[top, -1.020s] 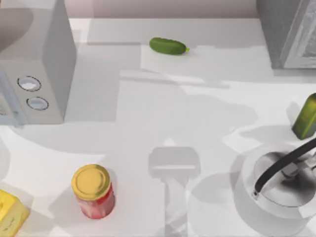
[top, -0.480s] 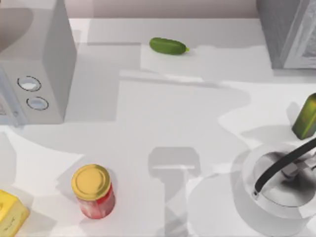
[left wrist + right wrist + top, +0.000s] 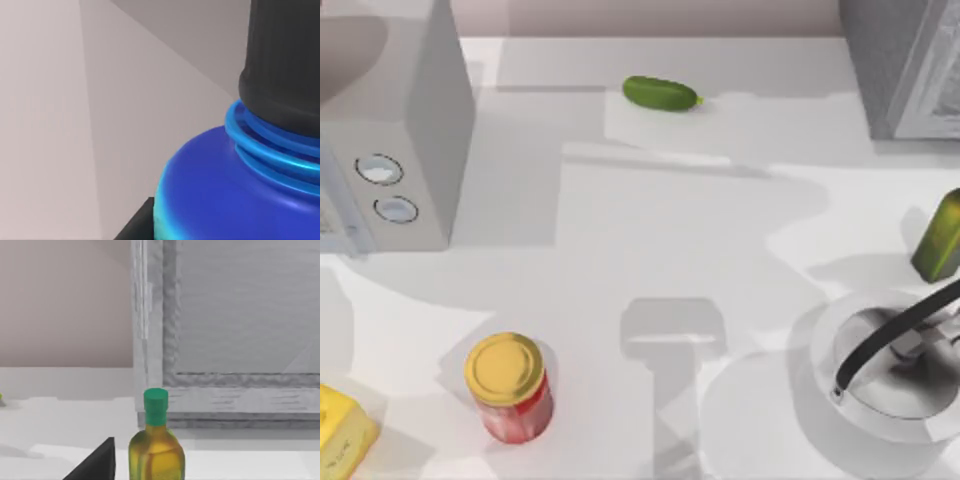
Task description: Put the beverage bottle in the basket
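I see a white worktop (image 3: 620, 250) crossed by soft grey shadows, a grey microwave-like box (image 3: 390, 130) at its far left corner, a grey cabinet (image 3: 905, 65) at its far right corner, a pale pinkish wall (image 3: 65, 300) behind my right side

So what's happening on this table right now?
A two-armed robot is meant to put a beverage bottle into the basket. The left wrist view looks at the bottle from very close: blue shoulder and black cap. A kettle sits at the table's right edge with its black handle across it, and no basket is seen yet. An olive-green bottle stands just behind the kettle; a red jar and a cucumber sit elsewhere.
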